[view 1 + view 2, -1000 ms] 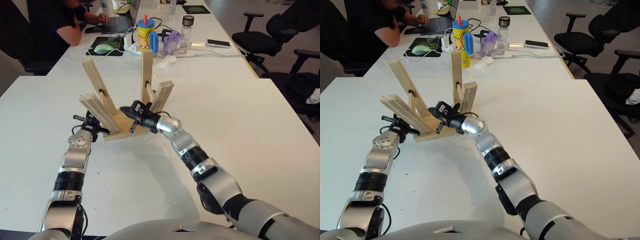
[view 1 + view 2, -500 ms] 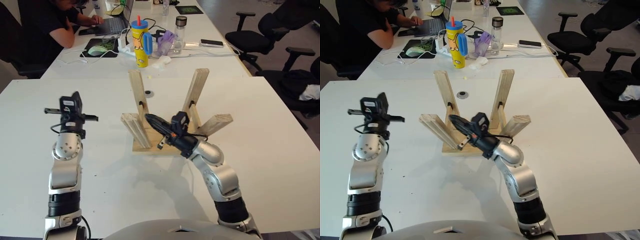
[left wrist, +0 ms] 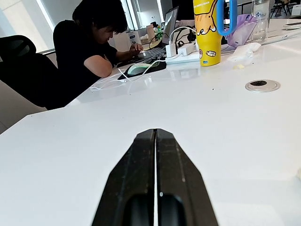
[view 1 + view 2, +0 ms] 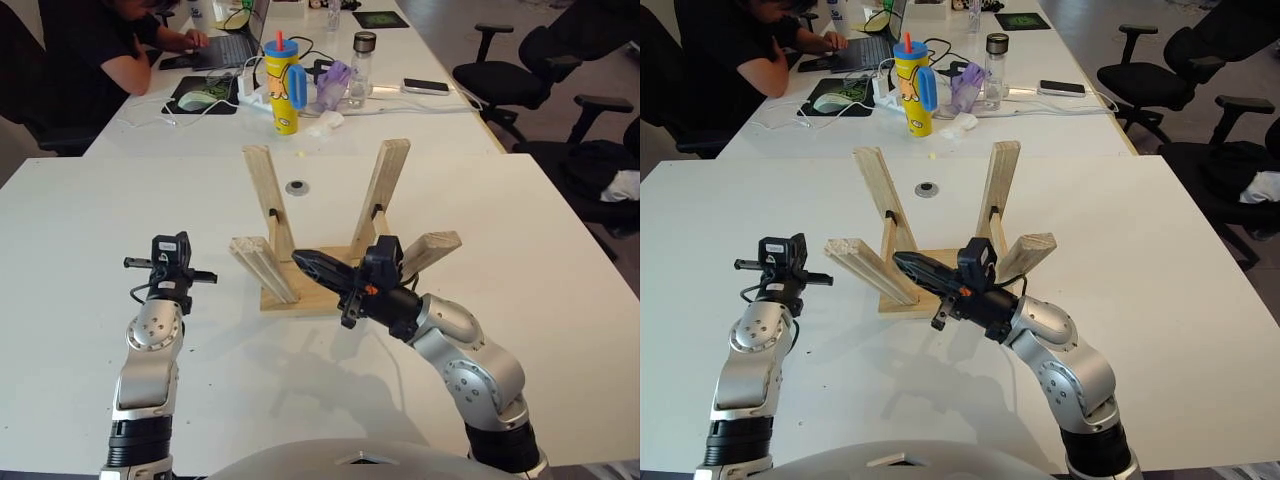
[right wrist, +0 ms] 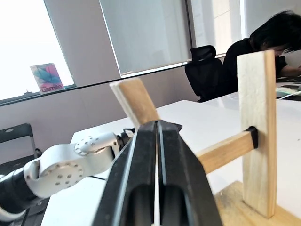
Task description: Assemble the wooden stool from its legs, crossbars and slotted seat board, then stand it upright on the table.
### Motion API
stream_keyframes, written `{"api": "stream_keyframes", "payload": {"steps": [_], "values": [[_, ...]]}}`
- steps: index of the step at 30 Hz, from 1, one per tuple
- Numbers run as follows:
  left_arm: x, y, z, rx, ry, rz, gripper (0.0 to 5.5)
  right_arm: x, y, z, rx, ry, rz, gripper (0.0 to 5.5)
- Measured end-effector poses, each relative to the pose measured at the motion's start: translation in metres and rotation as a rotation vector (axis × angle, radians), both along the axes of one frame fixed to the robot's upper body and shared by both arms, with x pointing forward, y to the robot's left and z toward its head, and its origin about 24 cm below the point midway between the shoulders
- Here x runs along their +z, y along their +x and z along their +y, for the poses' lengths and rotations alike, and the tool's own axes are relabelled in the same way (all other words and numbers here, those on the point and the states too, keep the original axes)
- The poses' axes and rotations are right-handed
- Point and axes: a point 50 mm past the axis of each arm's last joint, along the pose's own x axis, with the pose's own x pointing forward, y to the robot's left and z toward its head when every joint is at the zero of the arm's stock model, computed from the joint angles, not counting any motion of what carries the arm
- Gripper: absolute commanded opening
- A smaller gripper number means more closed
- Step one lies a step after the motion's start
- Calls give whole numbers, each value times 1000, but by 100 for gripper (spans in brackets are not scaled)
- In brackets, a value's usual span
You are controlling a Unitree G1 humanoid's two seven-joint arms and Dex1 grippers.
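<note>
My left arm has come down since half a second ago: it was held up high at the side, and now my left gripper (image 4: 170, 250) hangs lower over the table (image 4: 80, 220) and somewhat nearer the stool (image 4: 330, 240). A second ago both my grippers were at the stool. My right arm's elbow has swung out to my right, while my right gripper (image 4: 303, 262) has shifted at the front of the stool. The stool lies much as it did.

The stool rests upside down in the middle of the table, its seat board (image 4: 275, 300) flat on the top and its four legs splayed upward. The two back legs (image 4: 265, 190) rise tall. The front left leg (image 4: 262, 270) and front right leg (image 4: 432, 250) lean low to either side.

My right fingers are pressed together, holding nothing. They lie over the front of the seat board and point toward the front left leg. They do not touch it. In the right wrist view a crossbar (image 5: 225, 150) runs from behind them into an upright leg (image 5: 256, 132).

My left fingers (image 3: 141, 160) are also pressed together on nothing, well apart from the stool on its left, pointing away from me toward a yellow cup (image 4: 283, 85) on the far table.
</note>
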Motion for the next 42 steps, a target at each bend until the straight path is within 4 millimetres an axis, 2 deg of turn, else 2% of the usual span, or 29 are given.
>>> {"api": "stream_keyframes", "payload": {"steps": [7,9,12,15,18,22,24,28,32,35,42], "values": [[-1,-14,-5,-26,0,44,1,-44,-35,-43,-13,-213,202,0],[-13,-27,-17,-108,-36,140,1,-60,-39,-65,-134,-274,241,0],[-20,-48,-30,-226,-78,247,1,-80,-36,-103,-426,-387,256,0],[-17,-55,-29,-290,-48,303,1,-87,-27,-119,-586,-450,207,0],[-22,-55,-32,-332,-36,369,1,-98,-17,-123,-661,-505,205,0],[-30,-52,-45,-416,-84,442,1,-112,-3,-120,-701,-558,221,0],[-37,-47,-47,-433,-87,482,1,-113,3,-114,-690,-561,205,0],[-38,-41,-52,-484,-77,505,1,-115,6,-101,-661,-543,205,0],[-35,-41,-51,-486,-119,540,1,-112,4,-95,-640,-543,228,0],[-29,-40,-45,-463,-220,580,1,-108,3,-90,-621,-519,272,0],[-15,-41,-33,-475,-370,626,1,-92,0,-92,-579,-482,346,0]]}}
